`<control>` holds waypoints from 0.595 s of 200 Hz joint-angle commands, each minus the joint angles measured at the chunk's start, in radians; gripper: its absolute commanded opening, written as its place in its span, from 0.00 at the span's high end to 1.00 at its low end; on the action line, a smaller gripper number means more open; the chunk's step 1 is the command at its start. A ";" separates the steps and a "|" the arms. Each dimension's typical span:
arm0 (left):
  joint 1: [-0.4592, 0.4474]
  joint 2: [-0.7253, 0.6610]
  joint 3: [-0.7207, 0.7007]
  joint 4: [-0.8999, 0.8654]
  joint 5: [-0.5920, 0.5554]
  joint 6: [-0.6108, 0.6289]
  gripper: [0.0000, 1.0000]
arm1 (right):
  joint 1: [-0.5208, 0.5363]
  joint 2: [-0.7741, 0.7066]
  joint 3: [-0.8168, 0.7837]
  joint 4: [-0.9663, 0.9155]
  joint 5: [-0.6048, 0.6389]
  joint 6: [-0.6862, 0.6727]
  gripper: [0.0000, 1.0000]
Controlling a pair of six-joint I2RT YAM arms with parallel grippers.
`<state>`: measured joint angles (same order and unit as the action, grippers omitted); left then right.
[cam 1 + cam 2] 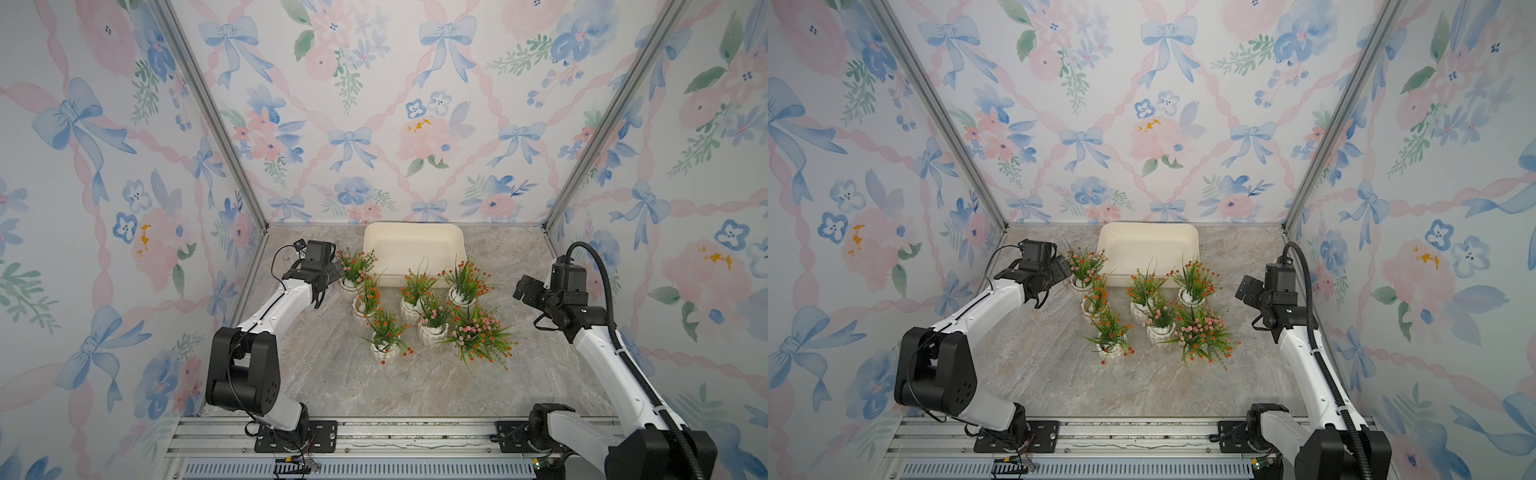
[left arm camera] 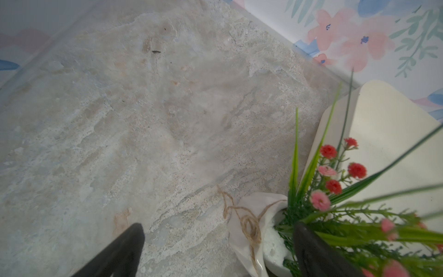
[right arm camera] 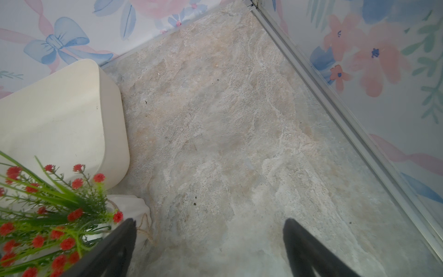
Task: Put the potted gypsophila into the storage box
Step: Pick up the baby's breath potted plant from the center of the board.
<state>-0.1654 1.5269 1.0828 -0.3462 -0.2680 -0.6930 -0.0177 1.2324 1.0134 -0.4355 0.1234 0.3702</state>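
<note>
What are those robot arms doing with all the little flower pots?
They are meant to put the flower pots into the storage box. Nothing is held yet: all seven pots stand on the table in front of the box. The left gripper is open, close beside the nearest pot. The right gripper is open too, over bare table.

Holding the left arm [image 1: 274, 311] stretched forward from its near base, elbow bent, wrist tipping downward and inward. Pointing the left gripper [image 1: 332, 276] down with jaws spread wide, both dark fingers [image 2: 124, 249] showing far apart in the left wrist view. Standing the right arm [image 1: 602, 353] steeply up from its own base, wrist cocked inward; holding the right gripper [image 1: 524, 287] likewise wide open, fingertips [image 3: 294, 237] well apart, clasping nothing.
</note>
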 commanded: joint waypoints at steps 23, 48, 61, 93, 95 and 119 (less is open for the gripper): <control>-0.002 0.008 0.025 -0.085 0.069 0.053 0.04 | 0.005 0.004 -0.029 -0.019 -0.001 -0.018 0.03; 0.002 0.051 0.046 -0.083 0.120 0.062 0.07 | 0.004 0.006 -0.037 -0.013 -0.007 -0.017 0.03; 0.003 0.082 0.057 -0.084 0.145 0.064 0.07 | 0.005 0.008 -0.041 -0.010 -0.010 -0.019 0.03; 0.003 0.138 0.073 -0.084 0.172 0.064 0.10 | 0.003 0.003 -0.048 -0.012 -0.011 -0.022 0.03; 0.003 0.140 0.075 -0.083 0.174 0.064 0.10 | 0.003 0.003 -0.048 -0.011 -0.011 -0.022 0.03; 0.003 0.171 0.089 -0.083 0.199 0.063 0.14 | 0.000 -0.006 -0.058 -0.011 -0.010 -0.024 0.03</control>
<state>-0.1642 1.6730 1.1412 -0.4114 -0.1131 -0.6468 -0.0177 1.2304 0.9783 -0.4343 0.1226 0.3588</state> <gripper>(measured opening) 0.872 0.971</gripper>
